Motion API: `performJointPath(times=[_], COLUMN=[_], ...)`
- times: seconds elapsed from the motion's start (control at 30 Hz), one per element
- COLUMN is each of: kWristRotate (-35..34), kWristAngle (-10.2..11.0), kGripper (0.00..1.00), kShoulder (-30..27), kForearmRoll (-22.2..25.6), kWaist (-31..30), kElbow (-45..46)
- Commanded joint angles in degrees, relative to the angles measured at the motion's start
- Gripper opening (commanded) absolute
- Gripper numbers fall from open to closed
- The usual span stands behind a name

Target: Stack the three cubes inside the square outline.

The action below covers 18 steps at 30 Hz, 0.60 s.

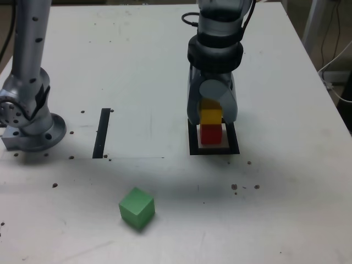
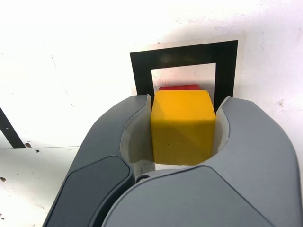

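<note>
Nearest the exterior camera, the small matte green cube (image 1: 136, 207) lies alone on the bare white table (image 1: 286, 220), well apart from the stack and untouched. Beyond it, toward the exterior view's left, a thin straight black strip (image 1: 102, 132) lies flat, with the arm's grey metal base (image 1: 30, 124) further left. Further back sits the thick black square outline with a white centre (image 1: 192, 144), and inside it the matte red cube (image 1: 210, 133) rests flat with the matte yellow cube (image 1: 210, 116) held over it. The grey gripper (image 1: 212, 116) comes straight down over the pair. In the wrist view the gripper (image 2: 182, 127) has its jaws closed only to the yellow cube's (image 2: 182, 127) width, both curved inner faces pressing its sides, so it is gripping that cube; only a sliver of the red cube (image 2: 179, 87) shows past the yellow cube's far edge, inside the outline (image 2: 142, 75). The step in hand looks like placing yellow on red. Whether the yellow cube is fully seated is hard to tell from either view. To finish well, once it is seated, the jaws should part evenly and the arm lift straight up, so neither face drags the cube off the red one.
</note>
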Motion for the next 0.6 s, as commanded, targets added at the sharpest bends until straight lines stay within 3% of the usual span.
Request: performJointPath(times=[0.0, 0.4, 0.57], kWristRotate=[0.1, 0.1, 0.1], kWristAngle=[-0.3, -2.2, -1.9], kGripper=[0.3, 0.3, 0.3], kShoulder=[0.3, -0.6, -0.8], kForearmRoll=[-0.2, -0.5, -0.9], kWaist=[-0.2, -1.3, -1.5], kElbow=[0.1, 0.4, 0.5])
